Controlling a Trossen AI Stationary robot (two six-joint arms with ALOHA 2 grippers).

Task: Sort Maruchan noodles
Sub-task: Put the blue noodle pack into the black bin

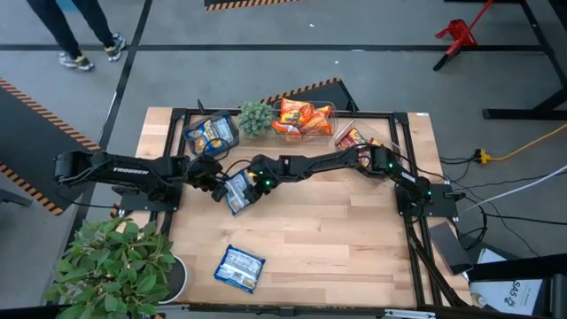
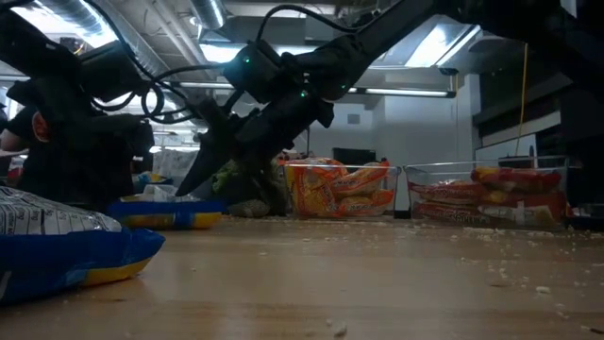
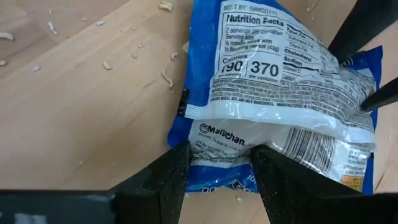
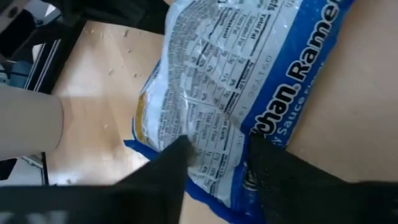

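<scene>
A blue-and-white Maruchan noodle packet (image 1: 237, 193) sits mid-table between my two grippers, its nutrition-label side (image 3: 273, 68) facing the left wrist camera. My left gripper (image 1: 220, 183) comes from the table's left and is part open around one end. My right gripper (image 1: 253, 182) reaches across from the right and is closing on the other end. A second blue-and-white packet (image 1: 239, 267) lies flat near the table's front edge. My left gripper has the packet's end beside the printed brand name (image 3: 219, 144) between its two open fingers (image 3: 176, 171). They slant down from the table's left. The wrapper is crumpled there. Whether the packet touches the table, I cannot tell. My right gripper has the packet's opposite end (image 4: 214, 146) between its two fingers (image 4: 171, 163), slanting down from the table's right. In the left wrist view those fingers (image 3: 357, 31) stand on either side of the far corner. The wrapper creases between them.
Along the far edge stand three clear bins: one with blue packets (image 1: 213, 133), one with orange packets (image 1: 306, 118), one with red packets (image 1: 354, 138). A small green plant (image 1: 255, 117) stands between the first two. A large potted plant (image 1: 115, 266) stands at the near left corner. Noodle crumbs lie scattered on the wood.
</scene>
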